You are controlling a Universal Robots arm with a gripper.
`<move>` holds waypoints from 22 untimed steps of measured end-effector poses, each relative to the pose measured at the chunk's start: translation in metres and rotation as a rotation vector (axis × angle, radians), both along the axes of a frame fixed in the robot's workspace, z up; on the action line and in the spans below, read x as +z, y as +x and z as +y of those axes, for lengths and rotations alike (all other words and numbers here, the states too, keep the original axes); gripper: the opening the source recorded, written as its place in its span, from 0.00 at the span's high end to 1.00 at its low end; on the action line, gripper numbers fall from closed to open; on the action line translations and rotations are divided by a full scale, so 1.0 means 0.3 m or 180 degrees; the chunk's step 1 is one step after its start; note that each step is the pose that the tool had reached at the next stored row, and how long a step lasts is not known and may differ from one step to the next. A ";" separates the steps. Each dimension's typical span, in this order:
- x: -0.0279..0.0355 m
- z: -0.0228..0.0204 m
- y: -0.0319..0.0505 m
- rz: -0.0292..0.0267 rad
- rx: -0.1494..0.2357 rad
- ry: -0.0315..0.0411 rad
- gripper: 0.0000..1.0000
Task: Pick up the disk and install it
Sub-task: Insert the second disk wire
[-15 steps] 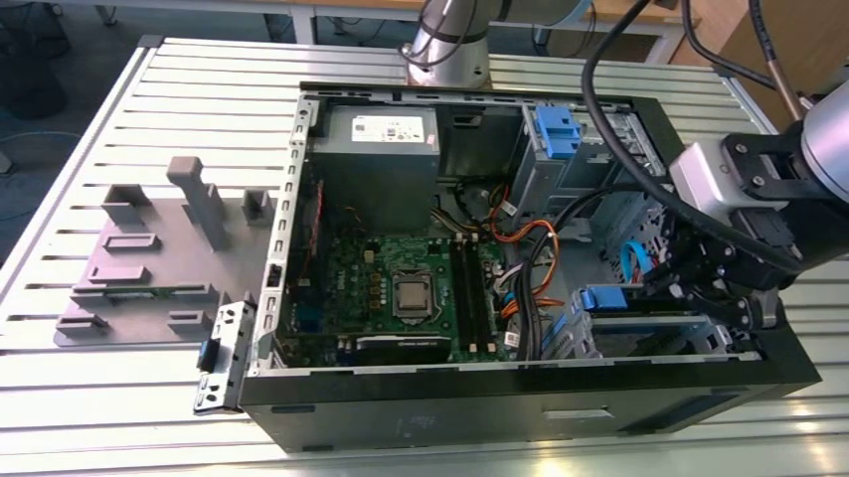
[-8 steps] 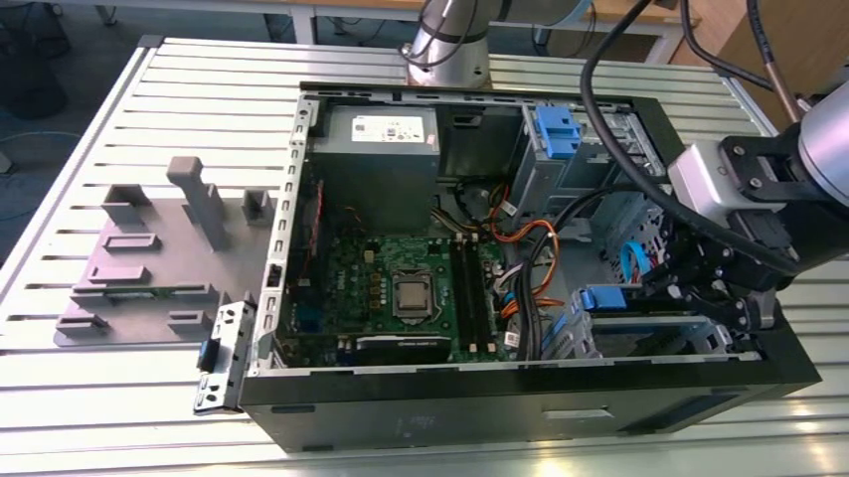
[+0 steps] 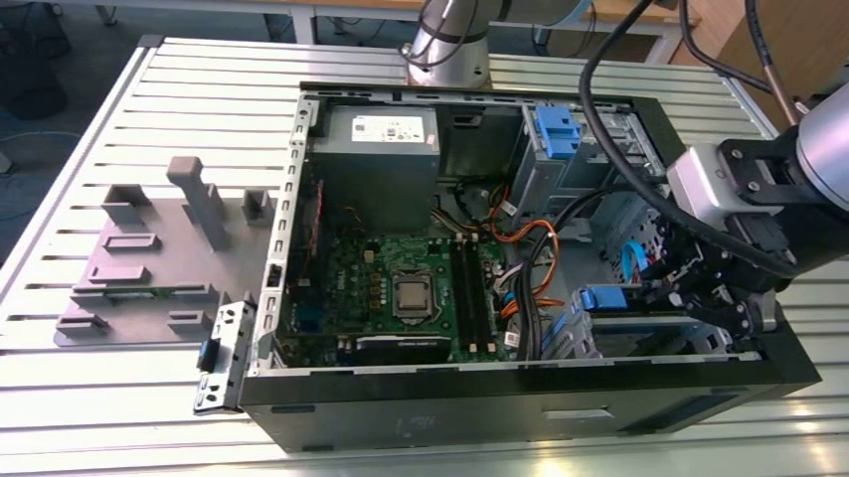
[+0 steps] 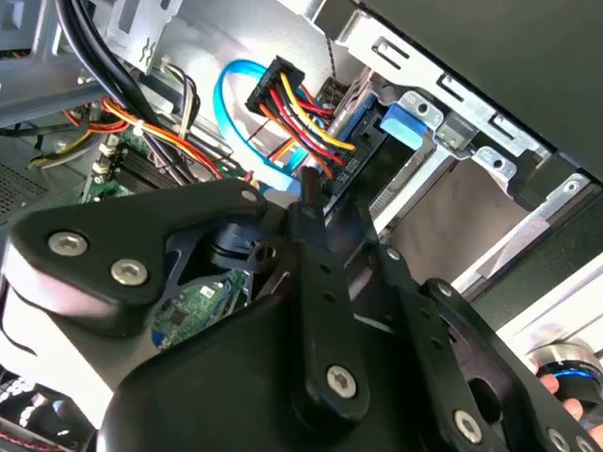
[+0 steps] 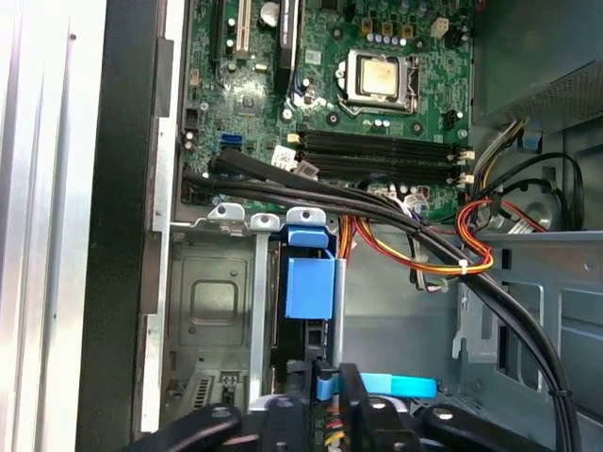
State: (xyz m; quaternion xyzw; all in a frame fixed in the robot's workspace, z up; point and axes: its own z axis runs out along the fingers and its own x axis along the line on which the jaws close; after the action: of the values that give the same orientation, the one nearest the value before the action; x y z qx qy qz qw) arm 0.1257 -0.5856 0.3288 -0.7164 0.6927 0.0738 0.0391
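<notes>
— Where is the disk (image 5: 308,287)?

— Standing on edge in the metal drive bay (image 5: 212,301) at the near right corner of the computer case (image 3: 531,397) in the exterior view. In the first wrist view its blue bracket shows between two grey bay walls; most of the drive body is hidden below them.

— And the claw (image 3: 703,288)?

— Down inside the case, right over that bay. In both wrist views its black links block the tips, so I cannot tell whether the fingers are apart or clamped on the disk.

— Anything else hard to make out?

— The bundle of red, yellow and black wires (image 4: 301,108) and a blue cable (image 4: 231,104) crowd the space just beside the bay.

— Room to move?

— Tight. The case's black rim runs close along the bay's right side, and the circuit board (image 3: 398,288) lies to the left. The grey fixture (image 3: 146,258) sits well apart on the slatted table (image 3: 80,397).
</notes>
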 end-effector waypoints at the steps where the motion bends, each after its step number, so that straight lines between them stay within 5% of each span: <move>1: 0.000 0.000 0.000 0.0000 0.0000 -0.0001 0.71; 5: 0.007 0.000 0.000 0.0000 0.0000 -0.0004 0.71; 11: 0.057 0.000 0.000 0.0000 0.0000 -0.0003 0.71; 16: 0.059 0.006 0.000 0.0000 0.0000 -0.0024 0.72; 19: 0.059 0.007 0.000 0.0000 0.0000 -0.0028 0.89; 22: 0.057 0.008 0.000 0.0003 0.0002 -0.0029 0.89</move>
State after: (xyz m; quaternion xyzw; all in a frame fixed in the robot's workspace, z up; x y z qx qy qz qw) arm 0.1257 -0.5833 0.3459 -0.7167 0.6928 0.0711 0.0355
